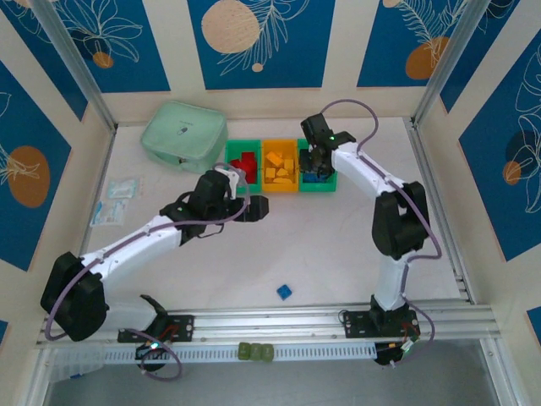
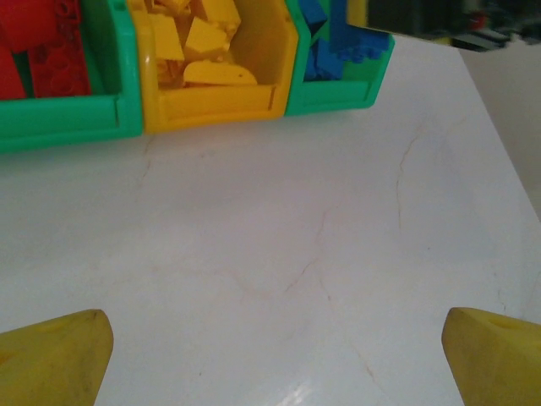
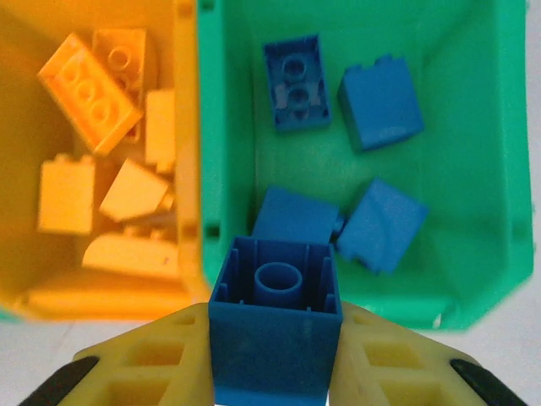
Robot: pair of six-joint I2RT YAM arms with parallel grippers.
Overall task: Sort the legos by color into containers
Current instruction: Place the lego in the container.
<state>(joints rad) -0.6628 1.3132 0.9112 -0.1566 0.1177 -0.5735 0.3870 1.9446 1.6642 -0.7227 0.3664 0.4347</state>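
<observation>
The right gripper (image 3: 275, 359) holds a blue brick (image 3: 275, 296) tight between its two yellow fingers. The brick's hollow bottom faces the wrist camera. It hangs over one edge of the right green bin (image 3: 473, 211). Four more blue bricks (image 3: 380, 101) lie in that bin. Right beside it, touching, is the yellow bin (image 3: 21, 211) with a heap of yellow bricks (image 3: 89, 85) inside. On the other side of the yellow bin is the left green bin (image 2: 68, 118), and it has red bricks (image 2: 42, 42) in it.

The left gripper (image 2: 275, 359) is spread wide and holds nothing. It sits well above the bare white table (image 2: 270, 237), in front of the bins.

One loose blue brick (image 1: 284, 292) lies on the table, well apart from the bins, near the arms' bases. A mint-green pouch (image 1: 184, 135) lies just left of the bins.
</observation>
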